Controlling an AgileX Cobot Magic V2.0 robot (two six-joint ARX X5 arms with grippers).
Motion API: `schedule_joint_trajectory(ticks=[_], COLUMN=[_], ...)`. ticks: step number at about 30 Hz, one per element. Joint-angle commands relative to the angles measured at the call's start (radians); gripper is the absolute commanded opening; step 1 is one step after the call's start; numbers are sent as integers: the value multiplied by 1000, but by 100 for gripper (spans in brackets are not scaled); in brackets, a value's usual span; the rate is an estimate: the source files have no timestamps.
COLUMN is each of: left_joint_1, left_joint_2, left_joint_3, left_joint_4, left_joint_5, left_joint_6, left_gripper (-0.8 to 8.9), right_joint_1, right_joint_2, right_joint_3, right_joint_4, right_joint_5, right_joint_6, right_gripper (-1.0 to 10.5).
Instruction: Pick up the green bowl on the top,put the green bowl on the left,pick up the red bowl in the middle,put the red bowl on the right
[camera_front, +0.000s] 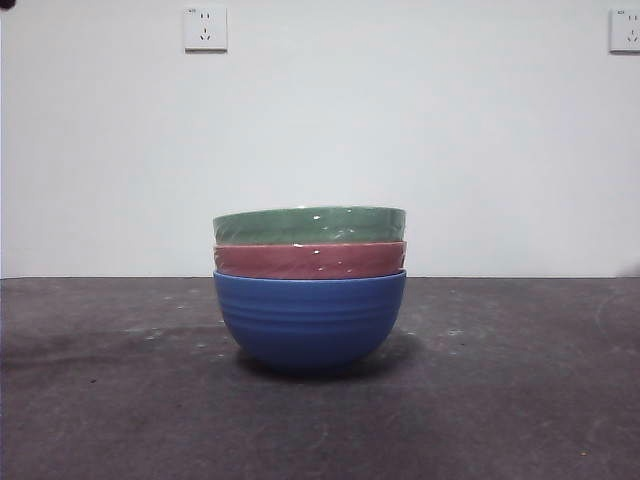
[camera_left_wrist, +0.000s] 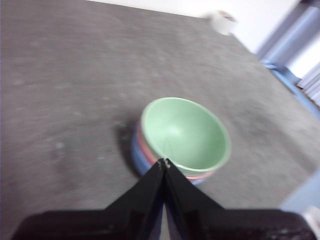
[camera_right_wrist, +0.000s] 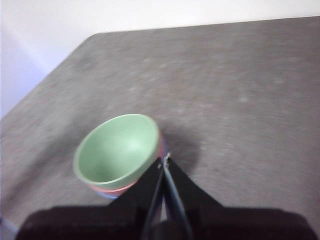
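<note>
Three bowls stand nested in one stack at the middle of the table. The green bowl (camera_front: 309, 225) is on top, the red bowl (camera_front: 309, 260) sits under it, and a blue bowl (camera_front: 309, 318) is at the bottom. The green bowl also shows in the left wrist view (camera_left_wrist: 184, 134) and in the right wrist view (camera_right_wrist: 117, 148), empty inside. My left gripper (camera_left_wrist: 164, 162) is shut and empty, held above and short of the stack. My right gripper (camera_right_wrist: 164, 160) is shut and empty, also held above and beside the stack. Only a black tip (camera_front: 8, 4) shows in the front view.
The dark grey table (camera_front: 520, 400) stretches to both sides of the stack. A white wall with two sockets (camera_front: 205, 29) stands behind it. A white cup-like thing (camera_left_wrist: 222, 21) sits near the far table edge in the left wrist view.
</note>
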Motion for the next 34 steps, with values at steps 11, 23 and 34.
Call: schedule_joint_trajectory(ticks=[11, 23, 34], left_joint_1=[-71, -386, -656], left_joint_2=[26, 362, 711], left_joint_3=[22, 271, 520], left_joint_4=[46, -112, -231], left_joint_5=[71, -87, -409], left_joint_6=[34, 262, 496], left_gripper=[380, 376, 374], right_joint_1=[2, 2, 2], right_joint_2=[37, 45, 65], right_joint_3=[4, 4, 4], right_joint_4=[-11, -17, -33], right_joint_5=[-45, -46, -45], right_joint_6=[-21, 0, -1], right_gripper=[257, 257, 256])
